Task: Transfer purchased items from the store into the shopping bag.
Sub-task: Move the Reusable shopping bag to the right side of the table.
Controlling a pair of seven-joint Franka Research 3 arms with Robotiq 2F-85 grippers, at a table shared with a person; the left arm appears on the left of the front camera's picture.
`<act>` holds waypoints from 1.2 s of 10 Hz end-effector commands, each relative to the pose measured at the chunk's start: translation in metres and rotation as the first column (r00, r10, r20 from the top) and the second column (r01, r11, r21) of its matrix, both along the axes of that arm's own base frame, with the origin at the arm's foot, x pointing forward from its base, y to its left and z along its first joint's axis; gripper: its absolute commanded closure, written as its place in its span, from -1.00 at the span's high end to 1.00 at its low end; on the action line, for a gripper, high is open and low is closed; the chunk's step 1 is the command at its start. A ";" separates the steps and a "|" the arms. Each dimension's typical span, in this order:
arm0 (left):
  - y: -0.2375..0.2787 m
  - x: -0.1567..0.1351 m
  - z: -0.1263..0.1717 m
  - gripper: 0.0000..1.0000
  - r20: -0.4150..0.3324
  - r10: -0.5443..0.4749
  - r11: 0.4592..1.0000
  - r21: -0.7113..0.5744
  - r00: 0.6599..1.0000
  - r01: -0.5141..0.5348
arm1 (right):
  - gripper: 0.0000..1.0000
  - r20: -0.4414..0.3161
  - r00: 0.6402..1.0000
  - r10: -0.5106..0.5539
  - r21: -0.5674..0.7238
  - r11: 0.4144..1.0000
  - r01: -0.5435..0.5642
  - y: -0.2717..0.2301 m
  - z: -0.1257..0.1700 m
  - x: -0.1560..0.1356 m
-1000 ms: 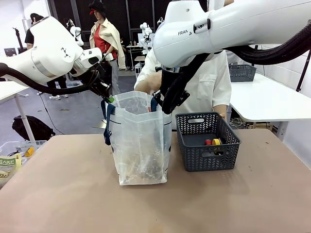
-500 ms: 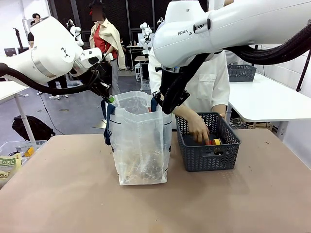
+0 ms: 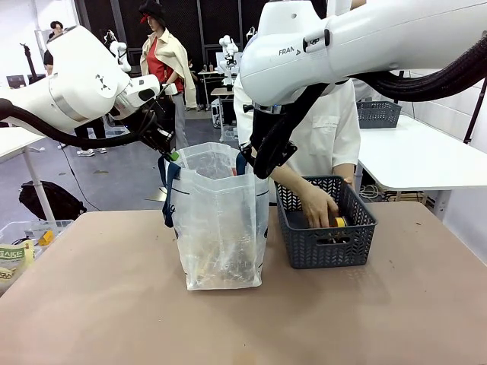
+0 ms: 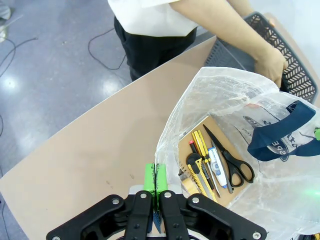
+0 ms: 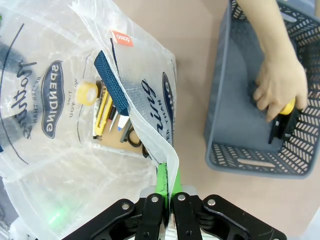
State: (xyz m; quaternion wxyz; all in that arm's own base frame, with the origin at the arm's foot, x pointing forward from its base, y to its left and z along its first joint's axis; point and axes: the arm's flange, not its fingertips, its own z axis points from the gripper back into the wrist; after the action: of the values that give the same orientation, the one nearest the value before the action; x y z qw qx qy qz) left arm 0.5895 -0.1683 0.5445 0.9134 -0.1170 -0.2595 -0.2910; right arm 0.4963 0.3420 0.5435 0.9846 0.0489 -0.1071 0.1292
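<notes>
Shopping bag (image 3: 221, 228) stands upright on the bench (image 3: 106, 304), mouth spread wide. Down on its bottom lie black-handled scissors (image 4: 234, 161), yellow cutters (image 4: 199, 145) and a yellowish roll (image 5: 86, 92). The left jaws are pinched tight on the bag's rim at one side, plastic sandwiched between the green pads (image 4: 149, 179). The right jaws clamp just as tight on the opposite rim. Just beside the bag, on the robot's right, sits the basket (image 3: 327, 245), and the person's hand (image 3: 319, 207) is down inside it, fingers over a yellow item (image 5: 289, 106).
</notes>
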 end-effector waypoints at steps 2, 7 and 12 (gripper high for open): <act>0.002 0.000 0.001 -1.00 0.001 0.002 1.000 0.004 1.000 -0.002 | -1.00 0.001 1.000 0.000 0.012 1.000 0.000 0.000 0.001 0.000; 0.002 0.000 0.001 -1.00 0.001 0.002 1.000 0.004 1.000 -0.002 | -1.00 0.001 1.000 0.000 0.012 1.000 0.000 0.000 0.001 0.000; 0.002 0.000 0.001 -1.00 0.001 0.002 1.000 0.004 1.000 -0.002 | -1.00 0.001 1.000 0.000 0.012 1.000 0.000 0.000 0.001 0.000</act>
State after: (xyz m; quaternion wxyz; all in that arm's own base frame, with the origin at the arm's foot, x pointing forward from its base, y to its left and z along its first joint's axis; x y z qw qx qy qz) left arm 0.5895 -0.1683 0.5445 0.9134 -0.1170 -0.2595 -0.2910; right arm 0.4963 0.3420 0.5435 0.9846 0.0489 -0.1071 0.1292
